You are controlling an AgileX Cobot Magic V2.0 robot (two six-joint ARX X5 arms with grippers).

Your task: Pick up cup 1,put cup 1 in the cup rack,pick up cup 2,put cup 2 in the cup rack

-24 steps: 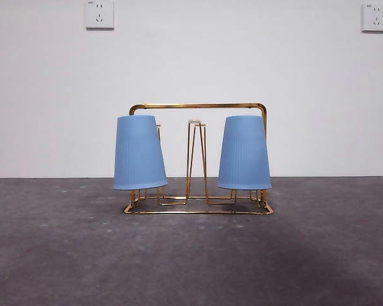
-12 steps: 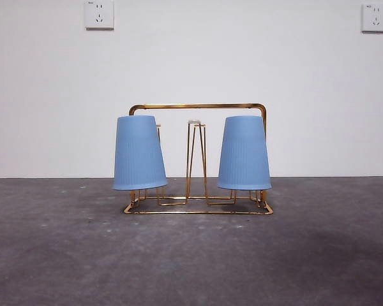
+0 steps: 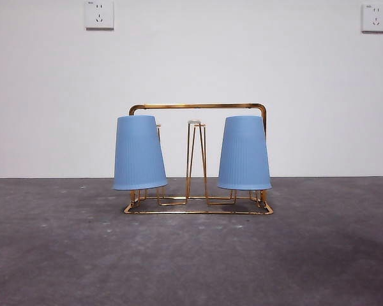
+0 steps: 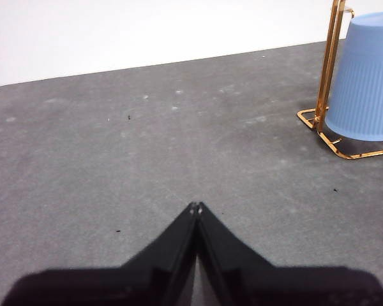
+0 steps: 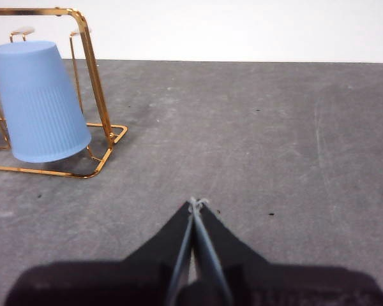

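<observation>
My left gripper [image 4: 195,207] and right gripper [image 5: 195,203] are both clenched on nothing, low over the grey table [image 3: 191,255], well apart from the gold wire cup rack [image 3: 198,106] at its middle, where two ribbed blue cups [image 3: 138,153] [image 3: 244,153] hang upside down on end pegs.

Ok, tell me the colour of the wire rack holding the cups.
Gold. The rack shows best in the front view.
</observation>
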